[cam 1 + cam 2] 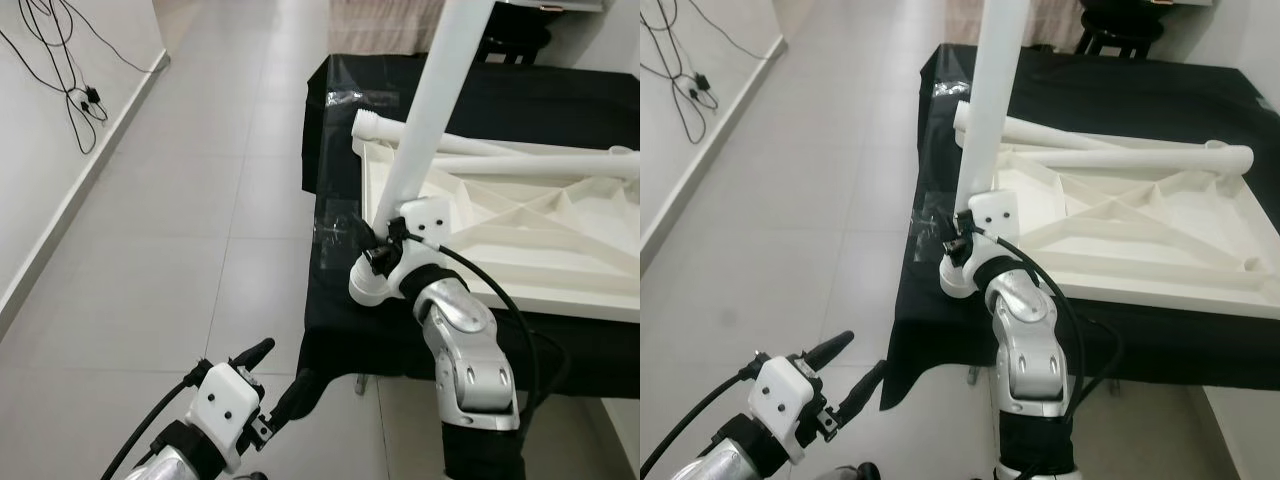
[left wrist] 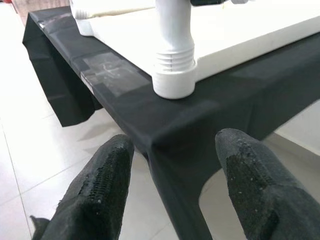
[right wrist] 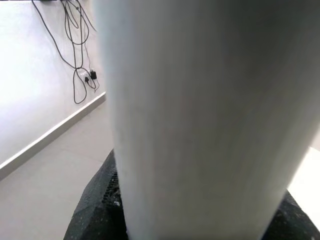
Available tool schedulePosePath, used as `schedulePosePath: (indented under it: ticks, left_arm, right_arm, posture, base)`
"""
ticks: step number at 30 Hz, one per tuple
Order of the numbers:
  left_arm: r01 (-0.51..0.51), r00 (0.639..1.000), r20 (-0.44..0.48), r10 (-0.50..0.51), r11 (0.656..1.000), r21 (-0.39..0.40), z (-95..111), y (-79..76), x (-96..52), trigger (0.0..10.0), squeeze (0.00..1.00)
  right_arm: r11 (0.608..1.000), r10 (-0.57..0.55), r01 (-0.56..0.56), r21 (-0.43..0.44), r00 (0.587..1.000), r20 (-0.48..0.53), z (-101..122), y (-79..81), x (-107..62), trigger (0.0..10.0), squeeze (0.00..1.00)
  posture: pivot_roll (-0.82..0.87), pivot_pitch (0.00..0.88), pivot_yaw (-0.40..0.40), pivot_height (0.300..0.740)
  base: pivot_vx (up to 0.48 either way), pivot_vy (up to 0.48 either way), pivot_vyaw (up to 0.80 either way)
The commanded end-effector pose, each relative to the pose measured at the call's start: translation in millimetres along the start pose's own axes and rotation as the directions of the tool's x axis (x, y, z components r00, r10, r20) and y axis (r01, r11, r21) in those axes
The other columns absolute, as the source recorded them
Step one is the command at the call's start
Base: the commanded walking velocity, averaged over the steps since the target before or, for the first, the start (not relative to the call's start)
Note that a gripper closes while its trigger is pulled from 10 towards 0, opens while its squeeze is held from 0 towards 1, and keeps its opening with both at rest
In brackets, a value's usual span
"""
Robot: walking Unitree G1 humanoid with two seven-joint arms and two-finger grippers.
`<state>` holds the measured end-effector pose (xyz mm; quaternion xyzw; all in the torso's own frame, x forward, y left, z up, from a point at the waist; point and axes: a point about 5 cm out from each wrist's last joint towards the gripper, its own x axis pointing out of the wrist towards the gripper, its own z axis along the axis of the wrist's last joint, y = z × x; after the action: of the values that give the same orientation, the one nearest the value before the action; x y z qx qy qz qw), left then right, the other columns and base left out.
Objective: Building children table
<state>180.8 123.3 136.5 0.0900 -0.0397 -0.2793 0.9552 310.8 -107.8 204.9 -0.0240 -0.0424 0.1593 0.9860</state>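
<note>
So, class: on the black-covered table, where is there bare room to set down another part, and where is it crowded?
Free: the black cloth beyond the two lying legs, and the taped strip left of the upturned tabletop. Crowded: the near-left corner, where the right claw grips the upright leg at the corner socket.

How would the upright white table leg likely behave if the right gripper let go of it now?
The table leg is long, leaning and seated only at its threaded foot in the tabletop's corner socket, so it would probably tip. It looks like stiff hollow plastic, likely light for its length. Its smooth round shaft could slip or roll, like the spare legs lying nearby.
</note>
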Motion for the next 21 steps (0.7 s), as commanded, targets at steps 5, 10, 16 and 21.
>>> schedulePosePath:
  ticks: [5,10,16,21]
  left_arm:
    - [0.005,0.999,-0.039,-0.005,1.0,-0.012,-8,1.0,-0.4,10.0,0.0]
    - [0.003,0.999,-0.045,-0.003,1.0,-0.013,-10,2.5,2.0,10.0,0.0]
    - [0.006,0.999,-0.048,-0.006,1.0,-0.012,-12,2.3,5.3,10.0,0.0]
    - [0.006,0.999,-0.05,-0.006,1.0,-0.01,-14,2.4,8.1,10.0,0.0]
  right_arm:
    - [0.99,0.087,-0.079,0.117,0.994,-0.063,-25,-3.4,24.9,10.0,1.0]
    - [0.932,0.33,-0.342,0.119,0.937,0.11,10,-3.8,31.9,10.0,1.0]
    - [0.83,0.548,-0.557,0.028,0.824,0.142,23,-13.4,38.7,10.0,0.0]
    - [0.654,0.756,-0.755,-0.049,0.651,0.067,27,-11.1,48.3,9.3,0.0]
  posture:
    - [0.08,0.271,-0.028,0.74]
    - [0.08,0.248,-0.029,0.74]
    - [0.1,0.226,-0.033,0.74]
    - [0.11,0.214,-0.033,0.74]
  base:
    - [0.0,0.0,0.0]
    - [0.0,0.0,0.0]
    - [0.0,0.0,0.0]
    - [0.0,0.0,0.0]
